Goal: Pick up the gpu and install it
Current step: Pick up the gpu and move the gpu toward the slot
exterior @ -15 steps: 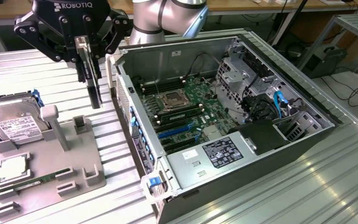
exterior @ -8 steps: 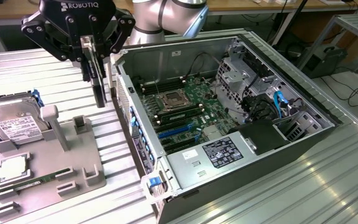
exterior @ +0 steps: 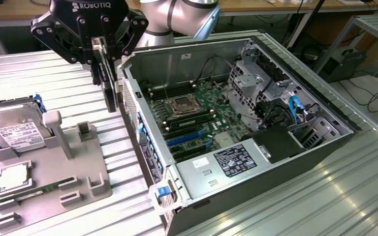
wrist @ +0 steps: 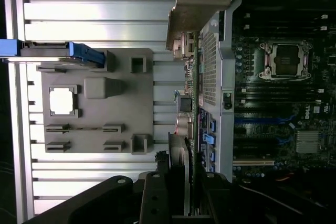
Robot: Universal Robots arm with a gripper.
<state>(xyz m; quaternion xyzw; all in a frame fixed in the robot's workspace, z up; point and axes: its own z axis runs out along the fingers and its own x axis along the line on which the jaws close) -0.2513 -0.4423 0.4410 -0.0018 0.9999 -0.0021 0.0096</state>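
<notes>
Gripper is clamped tight on the card, which hangs on its edge in the air, just beside the open computer. The card is picked up but not yet in. It must line up straight with a blue slot.

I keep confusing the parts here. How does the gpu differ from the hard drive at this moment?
The gpu is held up on edge, clamped in the gripper; the hard drive sits in the gray fixture. The gpu is a thin dark card; the hard drive is a thicker silver block with a white label. Both are outside the open computer case.
</notes>
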